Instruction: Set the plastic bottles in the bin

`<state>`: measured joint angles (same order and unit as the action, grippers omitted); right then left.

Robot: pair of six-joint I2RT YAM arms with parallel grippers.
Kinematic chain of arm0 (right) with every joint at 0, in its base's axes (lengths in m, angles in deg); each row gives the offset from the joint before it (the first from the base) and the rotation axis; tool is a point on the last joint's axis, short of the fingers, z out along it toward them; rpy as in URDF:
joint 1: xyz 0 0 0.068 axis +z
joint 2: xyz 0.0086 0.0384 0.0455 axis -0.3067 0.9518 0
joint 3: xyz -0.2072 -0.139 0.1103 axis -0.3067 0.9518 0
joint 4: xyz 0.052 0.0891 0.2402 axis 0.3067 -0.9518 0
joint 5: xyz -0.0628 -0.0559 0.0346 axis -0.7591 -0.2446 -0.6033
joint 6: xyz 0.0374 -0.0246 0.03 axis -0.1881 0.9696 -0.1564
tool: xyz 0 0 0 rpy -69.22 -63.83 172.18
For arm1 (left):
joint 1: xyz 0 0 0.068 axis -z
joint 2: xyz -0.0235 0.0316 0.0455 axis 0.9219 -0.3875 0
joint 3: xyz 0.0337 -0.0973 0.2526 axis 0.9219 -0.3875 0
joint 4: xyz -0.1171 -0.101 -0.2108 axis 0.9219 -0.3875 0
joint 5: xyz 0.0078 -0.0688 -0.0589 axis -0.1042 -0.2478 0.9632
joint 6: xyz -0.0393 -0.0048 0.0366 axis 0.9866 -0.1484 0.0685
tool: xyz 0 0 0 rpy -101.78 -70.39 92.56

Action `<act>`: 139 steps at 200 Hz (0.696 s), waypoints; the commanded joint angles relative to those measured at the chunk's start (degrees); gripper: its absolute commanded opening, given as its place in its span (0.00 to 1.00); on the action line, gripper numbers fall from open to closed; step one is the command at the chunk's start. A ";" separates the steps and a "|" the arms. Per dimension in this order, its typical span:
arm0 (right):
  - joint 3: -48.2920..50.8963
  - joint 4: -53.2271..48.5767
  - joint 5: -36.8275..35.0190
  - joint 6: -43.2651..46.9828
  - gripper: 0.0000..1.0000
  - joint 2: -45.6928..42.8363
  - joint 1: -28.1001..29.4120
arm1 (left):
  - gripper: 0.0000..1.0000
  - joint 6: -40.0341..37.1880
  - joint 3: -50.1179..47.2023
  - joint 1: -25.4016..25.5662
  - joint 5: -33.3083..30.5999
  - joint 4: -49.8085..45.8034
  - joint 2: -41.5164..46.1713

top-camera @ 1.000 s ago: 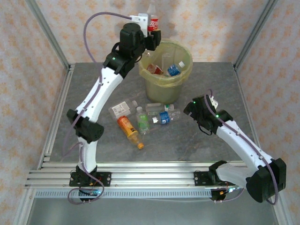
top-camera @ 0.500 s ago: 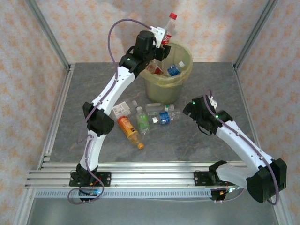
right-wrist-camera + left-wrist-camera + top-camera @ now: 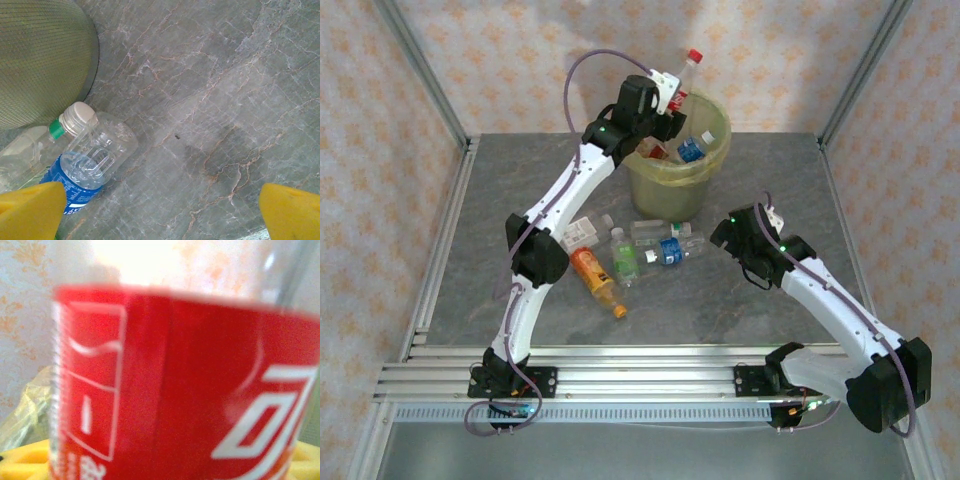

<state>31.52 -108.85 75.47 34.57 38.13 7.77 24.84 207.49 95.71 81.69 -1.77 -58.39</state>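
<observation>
Release appears due: the red-labelled bottle [image 3: 686,75] sits tilted over the bin [image 3: 670,195] at the left gripper [image 3: 670,100], and its jaws' hold cannot be told. The bottle's base should clear the rim first. The right gripper [image 3: 160,215] has its jaws spread above the table [image 3: 210,100].

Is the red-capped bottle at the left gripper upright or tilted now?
Tilted. In the top view the red-capped bottle leans, cap up and to the right, above the bin, at the left gripper.
</observation>
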 commanded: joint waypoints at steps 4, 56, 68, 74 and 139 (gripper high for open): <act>-0.75 -1.61 -1.94 -0.28 0.99 -0.82 0.30 | 0.77 -1.56 1.81 0.36 -2.17 -1.15 0.54; -0.97 -1.40 -2.14 -0.17 0.99 -0.54 0.30 | 0.89 -2.41 1.74 0.39 -2.54 -2.60 1.85; -0.97 -1.25 -2.14 -0.30 0.99 -0.43 0.30 | 0.89 -2.50 1.57 0.36 -2.97 -2.61 2.32; -0.97 -1.20 -2.14 -0.37 0.99 -0.43 0.39 | 0.89 -2.46 1.43 0.32 -3.34 -2.57 2.59; -0.94 -1.05 -2.40 -0.70 0.99 -0.32 0.92 | 0.89 -0.17 2.00 0.31 -16.80 -1.36 3.56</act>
<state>31.52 -108.85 75.40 34.57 38.13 8.25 23.94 207.49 95.71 71.87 -3.06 -58.37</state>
